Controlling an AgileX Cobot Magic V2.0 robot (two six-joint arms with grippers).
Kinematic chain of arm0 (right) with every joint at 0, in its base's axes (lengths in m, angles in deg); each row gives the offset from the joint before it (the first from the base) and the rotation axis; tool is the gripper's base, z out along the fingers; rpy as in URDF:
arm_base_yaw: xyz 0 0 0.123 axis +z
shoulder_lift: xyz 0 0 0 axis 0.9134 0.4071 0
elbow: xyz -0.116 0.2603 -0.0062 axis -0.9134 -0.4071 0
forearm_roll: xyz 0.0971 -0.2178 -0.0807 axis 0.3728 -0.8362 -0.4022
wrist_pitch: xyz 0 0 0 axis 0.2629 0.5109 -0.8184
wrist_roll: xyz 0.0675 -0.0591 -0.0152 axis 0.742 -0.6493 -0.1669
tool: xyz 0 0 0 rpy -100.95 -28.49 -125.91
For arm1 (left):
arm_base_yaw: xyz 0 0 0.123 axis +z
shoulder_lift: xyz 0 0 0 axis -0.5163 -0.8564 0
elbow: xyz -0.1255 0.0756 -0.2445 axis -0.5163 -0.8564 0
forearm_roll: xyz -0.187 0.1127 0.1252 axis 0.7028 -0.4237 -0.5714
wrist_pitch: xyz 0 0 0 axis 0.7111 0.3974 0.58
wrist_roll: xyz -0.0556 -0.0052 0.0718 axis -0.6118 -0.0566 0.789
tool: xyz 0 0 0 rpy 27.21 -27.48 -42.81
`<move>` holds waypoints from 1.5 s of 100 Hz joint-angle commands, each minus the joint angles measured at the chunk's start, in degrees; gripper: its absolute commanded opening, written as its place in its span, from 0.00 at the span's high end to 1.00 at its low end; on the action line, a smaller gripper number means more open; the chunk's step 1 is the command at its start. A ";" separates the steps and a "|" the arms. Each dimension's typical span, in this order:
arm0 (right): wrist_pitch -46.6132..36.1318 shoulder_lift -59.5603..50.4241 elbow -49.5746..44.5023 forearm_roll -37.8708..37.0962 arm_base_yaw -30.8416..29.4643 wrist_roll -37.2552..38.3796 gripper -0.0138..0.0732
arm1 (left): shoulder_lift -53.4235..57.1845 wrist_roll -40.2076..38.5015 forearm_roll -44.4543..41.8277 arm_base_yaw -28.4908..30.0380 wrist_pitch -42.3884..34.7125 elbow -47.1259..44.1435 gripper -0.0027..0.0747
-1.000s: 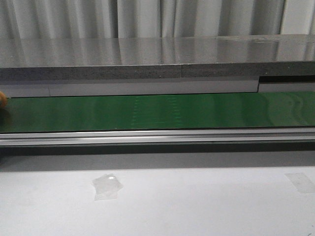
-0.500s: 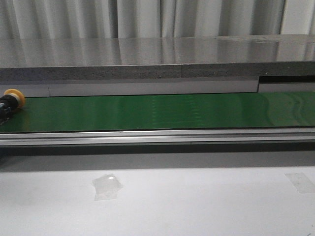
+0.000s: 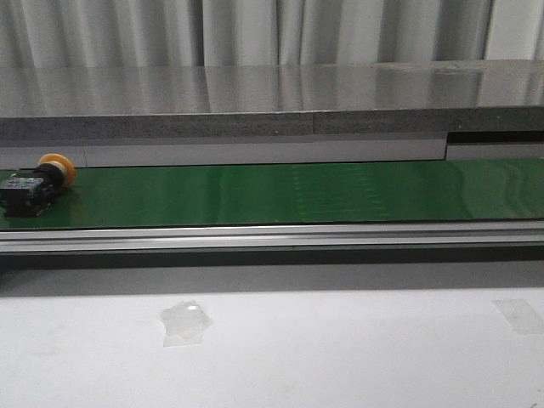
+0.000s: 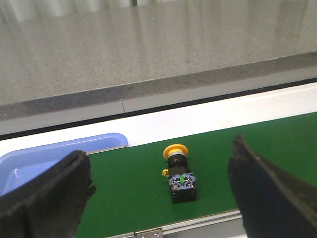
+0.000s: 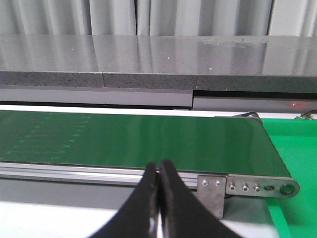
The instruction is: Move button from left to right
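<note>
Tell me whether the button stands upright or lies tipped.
Tipped: the button lies on its side on the green belt, cap sideways.

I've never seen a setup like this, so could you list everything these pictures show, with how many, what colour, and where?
Push button with round yellow-orange cap and black blocky body: one, lying on its side at the belt's left end.
Green conveyor belt: one, running left to right across the middle.
Grey speckled stone ledge: one, behind the belt.
Blue plastic tray: one, beside the belt's left end.
Clear tape scraps: two, on the white table in front.
Left hand: black, open, facing the button.
Right hand: black, shut, near the belt's right end.
</note>
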 commanded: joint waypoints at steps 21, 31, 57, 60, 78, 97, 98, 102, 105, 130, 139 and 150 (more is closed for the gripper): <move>-4.95 -0.99 0.94 -0.62 0.05 -0.31 0.92 | 18.56 -0.03 3.67 -0.49 -5.14 -8.28 0.25; -4.95 -0.99 0.94 -0.62 0.05 -0.31 0.92 | 22.89 -0.03 3.67 -0.49 -5.14 -10.35 0.25; -4.95 -0.99 0.94 -0.62 0.05 -0.31 0.92 | 25.79 -0.03 3.67 -0.49 -5.14 -11.38 0.25; -4.95 -0.99 0.94 -0.62 0.05 -0.31 0.92 | 25.79 -0.03 3.67 -0.49 -5.14 -11.38 0.25; -4.95 -0.99 0.94 -0.62 0.05 -0.31 0.92 | 25.79 -0.03 3.67 -0.49 -5.14 -11.38 0.28; -4.95 -0.99 0.94 -0.62 0.05 -0.31 0.92 | 25.79 -0.03 3.67 -0.49 -5.14 -11.38 0.57; -4.95 -0.99 0.94 -0.62 0.05 -0.31 0.92 | 25.79 -0.03 3.67 -0.49 -5.14 -11.38 0.60; -4.95 -0.99 0.94 -0.62 0.05 -0.31 0.92 | 25.79 -0.03 3.67 -0.49 -5.14 -11.38 0.69; -4.95 -0.99 0.94 -0.62 0.05 -0.31 0.92 | 25.79 -0.03 3.67 -0.49 -5.14 -11.38 0.75; -4.95 -0.99 0.94 -0.62 0.05 -0.31 0.92 | 25.79 -0.03 3.54 -0.49 -5.14 -11.38 0.99; -4.95 -0.99 0.94 -0.62 0.05 -0.31 0.92 | 25.79 -0.03 3.54 -0.49 -5.14 -11.38 0.99; -4.95 -0.99 0.94 -0.62 0.05 -0.31 0.92 | 25.79 -0.03 3.54 -0.49 -5.14 -11.38 0.99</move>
